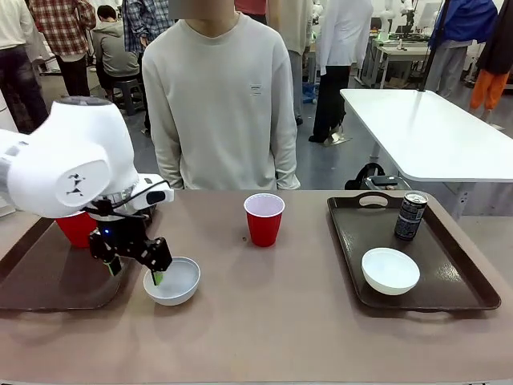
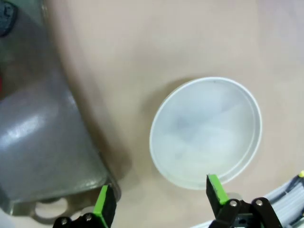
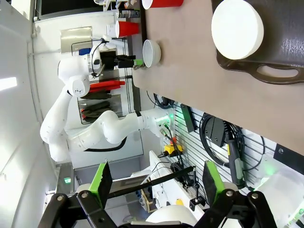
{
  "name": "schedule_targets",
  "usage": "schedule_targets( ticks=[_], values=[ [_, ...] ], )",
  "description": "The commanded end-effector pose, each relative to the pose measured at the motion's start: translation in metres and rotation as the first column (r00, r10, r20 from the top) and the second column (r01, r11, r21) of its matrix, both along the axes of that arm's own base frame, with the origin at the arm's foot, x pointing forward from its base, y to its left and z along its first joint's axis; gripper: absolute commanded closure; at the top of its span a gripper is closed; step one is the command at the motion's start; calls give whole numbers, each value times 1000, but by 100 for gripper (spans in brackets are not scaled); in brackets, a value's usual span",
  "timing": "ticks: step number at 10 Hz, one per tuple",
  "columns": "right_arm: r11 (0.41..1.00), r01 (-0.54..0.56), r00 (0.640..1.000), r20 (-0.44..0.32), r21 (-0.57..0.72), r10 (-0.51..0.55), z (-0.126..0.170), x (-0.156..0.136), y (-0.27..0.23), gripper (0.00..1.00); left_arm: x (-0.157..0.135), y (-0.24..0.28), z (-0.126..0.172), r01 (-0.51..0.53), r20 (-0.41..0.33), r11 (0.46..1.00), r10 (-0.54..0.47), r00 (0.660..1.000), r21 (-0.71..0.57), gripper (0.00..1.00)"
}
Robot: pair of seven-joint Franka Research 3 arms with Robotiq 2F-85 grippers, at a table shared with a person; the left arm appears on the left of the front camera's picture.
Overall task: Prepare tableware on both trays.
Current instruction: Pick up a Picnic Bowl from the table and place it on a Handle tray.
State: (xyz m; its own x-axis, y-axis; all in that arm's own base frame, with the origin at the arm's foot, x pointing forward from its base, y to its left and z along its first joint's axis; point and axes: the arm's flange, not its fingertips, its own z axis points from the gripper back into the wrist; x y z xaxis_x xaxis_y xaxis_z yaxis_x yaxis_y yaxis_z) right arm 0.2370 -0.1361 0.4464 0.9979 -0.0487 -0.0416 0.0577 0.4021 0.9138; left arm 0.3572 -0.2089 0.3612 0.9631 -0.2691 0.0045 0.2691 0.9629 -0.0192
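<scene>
1. Bowl point(image 1: 173, 281) sits on the counter point(image 1: 280, 321) just beside the left tray point(image 1: 48, 277); light, stiff, slick-looking, best pinched at its rim.
2. Left claw point(image 1: 135, 271) is spread, one finger above the rim.
3. Red cup point(image 1: 264, 218) stands mid-counter.
4. Right claw point(image 3: 155, 183) is spread, holding nothing.

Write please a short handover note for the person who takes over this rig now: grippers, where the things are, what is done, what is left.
Left gripper: open, at the near rim of the bowl on the table, one finger above it, beside the left tray.
Right gripper: open, holding nothing, off the table edge.
Done: right tray holds a bowl and a can.
Left: the middle cup stands between the trays; another cup is on the left tray, behind the arm. The table bowl is not yet on a tray.
</scene>
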Motion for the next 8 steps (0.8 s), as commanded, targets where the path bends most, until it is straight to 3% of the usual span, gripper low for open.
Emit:
schedule_targets(
  ticks=[1, 3, 5, 6, 7, 8],
  values=[
    [1000, 1, 1000, 9, 14, -1, 1, -2, 1, 0, 8, 2, -4, 15, 6, 997, -15, 1000, -76, 0],
    [1000, 1, 1000, 9, 14, -1, 1, -2, 1, 0, 8, 6, -14, -29, 38, 989, 34, 999, -142, 0],
    [1000, 1, 1000, 9, 14, -1, 1, -2, 1, 0, 11, 4, -22, -40, 35, 993, 44, 998, -112, 0],
    [1000, 1, 1000, 9, 14, -1, 1, -2, 1, 0, 11, 2, -23, -40, 50, 994, 46, 998, -101, 56],
    [1000, 1, 1000, 9, 14, -1, 1, -2, 1, 0, 10, 2, -25, -43, 53, 994, 48, 997, -98, 56],
    [1000, 1, 1000, 9, 14, -1, 1, -2, 1, 0, 10, 1, -25, -40, 57, 994, 46, 997, -99, 100]
  ],
)
